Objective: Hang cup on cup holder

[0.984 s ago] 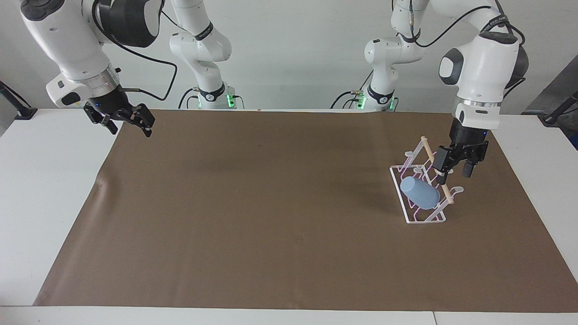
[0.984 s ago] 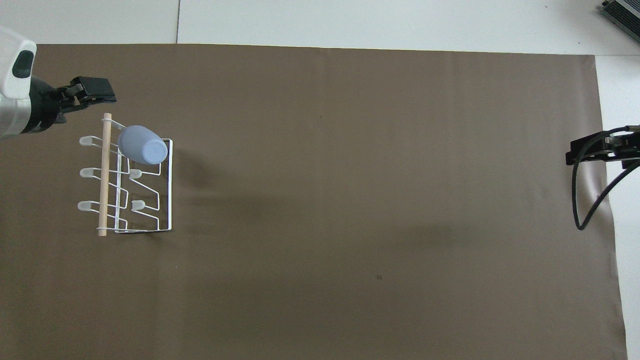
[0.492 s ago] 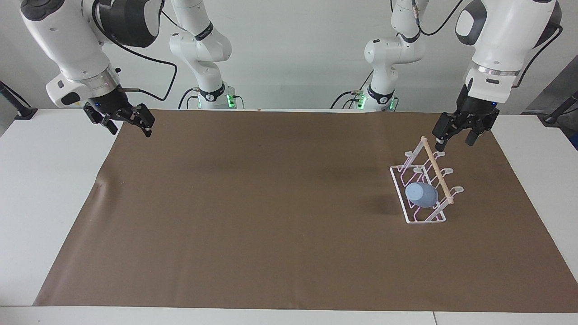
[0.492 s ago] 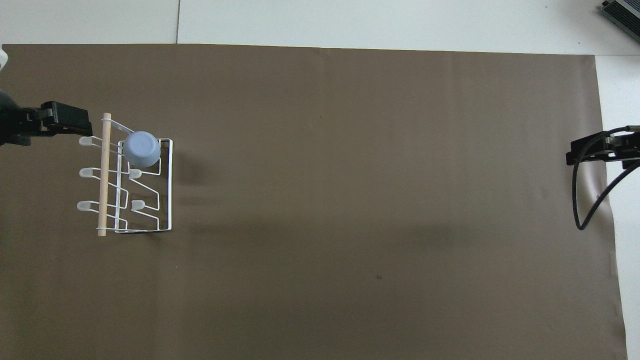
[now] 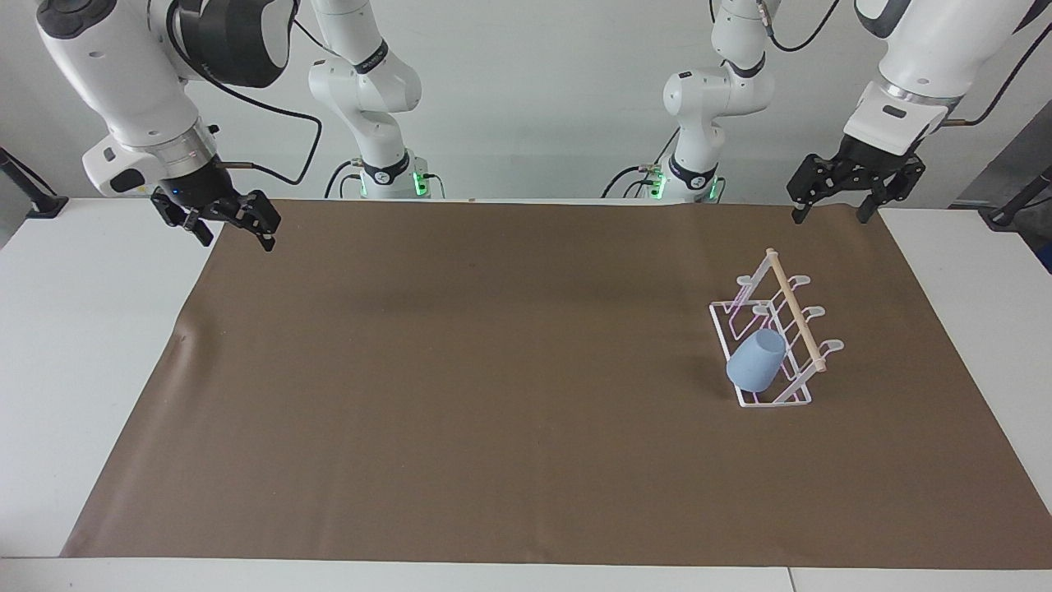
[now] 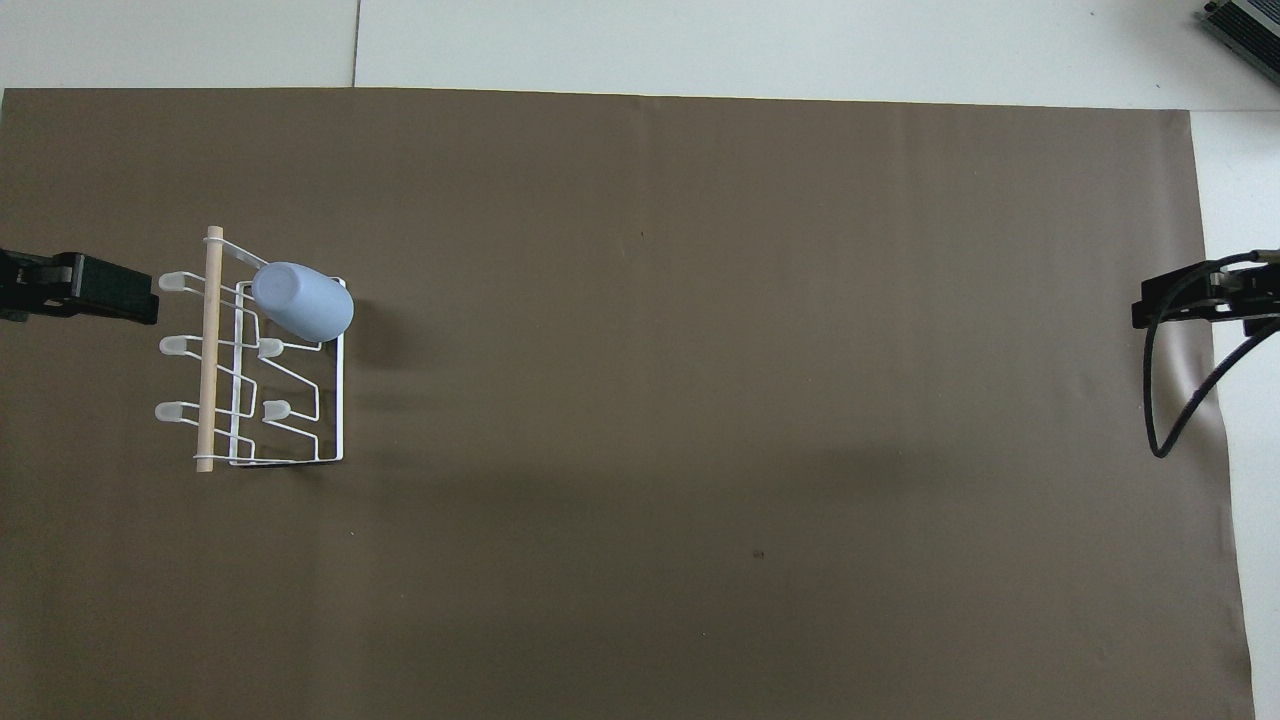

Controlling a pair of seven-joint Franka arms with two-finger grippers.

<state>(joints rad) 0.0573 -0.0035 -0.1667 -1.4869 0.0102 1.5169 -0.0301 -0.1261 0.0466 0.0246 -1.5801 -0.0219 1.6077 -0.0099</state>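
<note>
The light blue cup (image 5: 756, 360) (image 6: 302, 300) rests tilted on the white wire cup holder (image 5: 793, 308) (image 6: 211, 350), covering a prong at the rack's end farthest from the robots. Nothing grips it. My left gripper (image 5: 830, 215) (image 6: 110, 298) hangs open and empty in the air, apart from the rack, over the brown mat's edge at the left arm's end. My right gripper (image 5: 238, 237) (image 6: 1165, 308) waits open and empty over the mat's edge at the right arm's end.
A brown mat (image 5: 493, 370) covers most of the white table (image 5: 90, 345). The cup holder stands toward the left arm's end of it. A black cable (image 6: 1175, 400) hangs from the right arm.
My left gripper has lifted away from the cup holder's dowel and drawn back toward the robots. The released cup has rocked on its prong and changed its tilt. The right arm has not moved.
</note>
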